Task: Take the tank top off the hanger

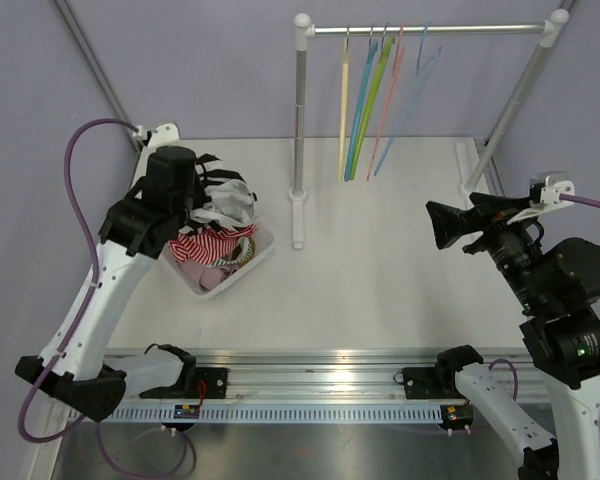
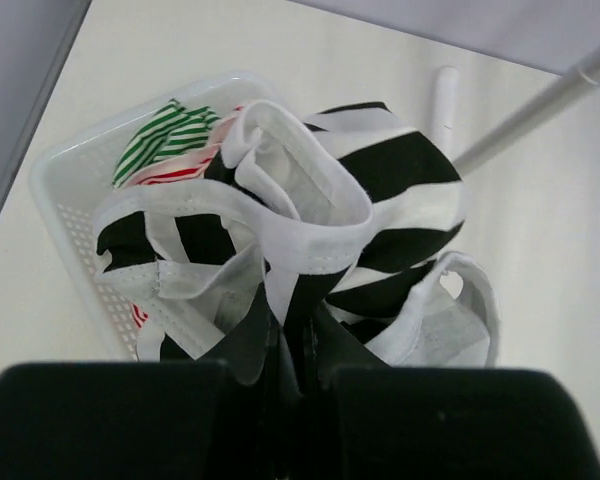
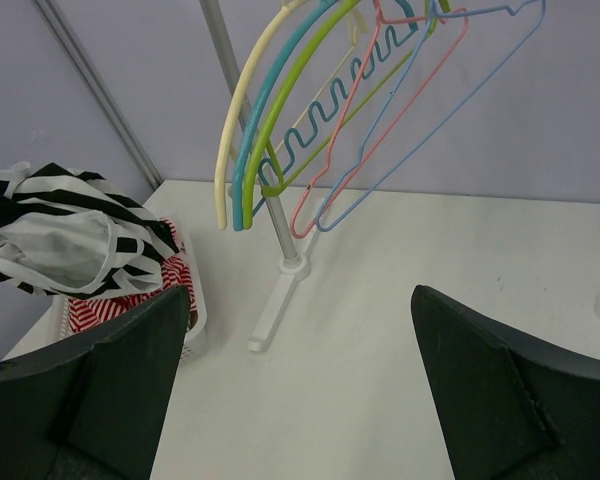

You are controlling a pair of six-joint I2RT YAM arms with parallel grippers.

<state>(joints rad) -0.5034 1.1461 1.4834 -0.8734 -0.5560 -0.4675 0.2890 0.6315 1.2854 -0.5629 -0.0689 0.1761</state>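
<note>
The white table (image 1: 380,280) carries a rack (image 1: 300,120) at 12 o'clock, its rail holding five bare hangers (image 1: 365,100): cream, blue, green, pink and pale blue. At about 9 o'clock sits a white basket (image 1: 255,262) with red-striped (image 1: 205,245) and green-striped (image 2: 165,135) clothes in it. The tank top (image 2: 380,200), black and white stripes with white trim, hangs bunched just above the basket, well apart from the hangers. The left gripper (image 2: 300,370) has its fingers nearly together, pinching a fold of the tank top between them. The right gripper (image 3: 300,340), at 3 o'clock, is spread wide, holds nothing, and points toward the rack's foot.
</note>
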